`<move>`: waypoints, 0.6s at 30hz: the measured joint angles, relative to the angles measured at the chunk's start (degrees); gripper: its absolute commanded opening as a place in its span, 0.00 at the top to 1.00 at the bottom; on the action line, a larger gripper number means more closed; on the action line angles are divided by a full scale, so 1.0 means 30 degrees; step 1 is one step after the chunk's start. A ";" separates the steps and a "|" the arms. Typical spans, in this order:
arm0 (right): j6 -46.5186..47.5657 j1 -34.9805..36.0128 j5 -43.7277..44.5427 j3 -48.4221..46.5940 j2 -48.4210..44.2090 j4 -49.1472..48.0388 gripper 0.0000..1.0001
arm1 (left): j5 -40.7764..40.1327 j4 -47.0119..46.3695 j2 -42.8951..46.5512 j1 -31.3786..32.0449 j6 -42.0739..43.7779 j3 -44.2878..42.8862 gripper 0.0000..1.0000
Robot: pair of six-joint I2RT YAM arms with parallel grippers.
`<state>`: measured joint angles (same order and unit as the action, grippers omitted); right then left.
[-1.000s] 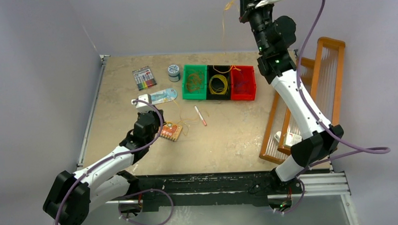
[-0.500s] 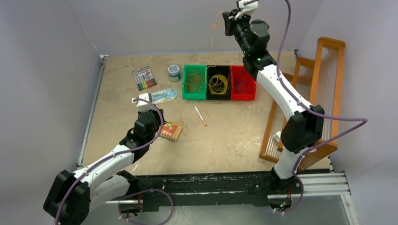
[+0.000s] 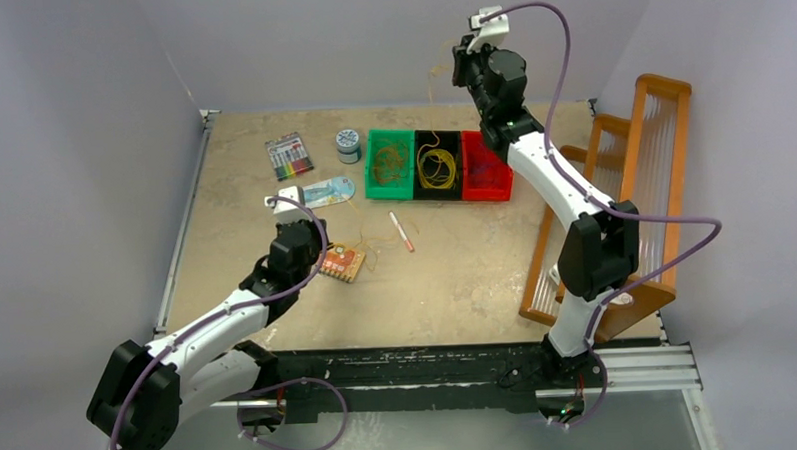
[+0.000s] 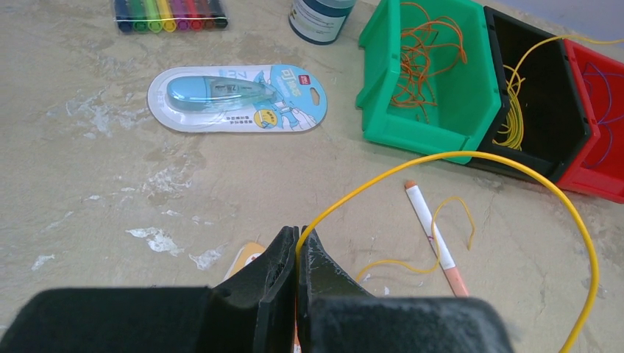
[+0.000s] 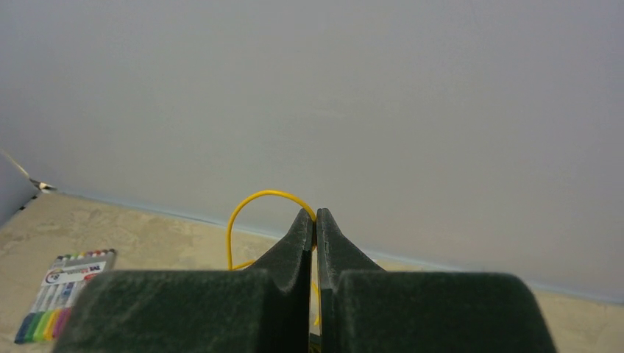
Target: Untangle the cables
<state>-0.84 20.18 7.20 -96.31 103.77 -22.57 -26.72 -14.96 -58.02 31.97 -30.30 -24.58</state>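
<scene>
My left gripper (image 4: pixel 297 246) is shut on a yellow cable (image 4: pixel 471 158) that arcs up and right over the table; in the top view it sits low (image 3: pixel 321 260) beside the orange circuit board (image 3: pixel 342 263). A smaller yellow loop (image 4: pixel 460 213) lies by the pen (image 4: pixel 434 235). My right gripper (image 5: pixel 315 220) is shut on another yellow cable (image 5: pixel 243 206) and holds it high above the bins (image 3: pixel 461 61). Orange cables (image 4: pixel 427 51) lie in the green bin (image 4: pixel 412 132), yellow ones (image 4: pixel 513 118) in the black bin (image 4: pixel 548 147), purple ones (image 4: pixel 607 110) in the red bin (image 4: pixel 589 176).
A marker pack (image 3: pixel 289 156), a small jar (image 3: pixel 348 144) and a blue correction-tape package (image 3: pixel 325 193) lie at the back left. A wooden rack (image 3: pixel 623 177) stands along the table's right edge. Grey walls close in the back and sides.
My right arm has come down and moved left, carrying its yellow cable to a point above the bins. My left arm has not moved.
</scene>
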 measured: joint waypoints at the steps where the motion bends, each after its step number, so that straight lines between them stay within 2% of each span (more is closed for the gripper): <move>1: 0.0000 0.0000 0.0277 0.0182 0.0000 0.0080 1.00 | -0.0015 0.0044 0.0000 0.0000 0.0000 -0.0029 1.00; 9: -0.0342 -0.0372 0.0401 0.1574 0.0233 0.0867 1.00 | -0.0015 0.1457 0.0197 0.0000 0.0022 -0.1625 1.00; 18: -0.1195 -0.0947 0.0437 0.1574 0.2237 0.2703 1.00 | -0.0015 0.2055 0.0568 0.0000 0.0787 -0.2477 1.00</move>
<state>-4.43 17.34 8.51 -91.59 110.48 -14.46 -26.76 -8.80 -56.31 31.97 -27.94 -32.01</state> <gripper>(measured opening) 0.008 0.008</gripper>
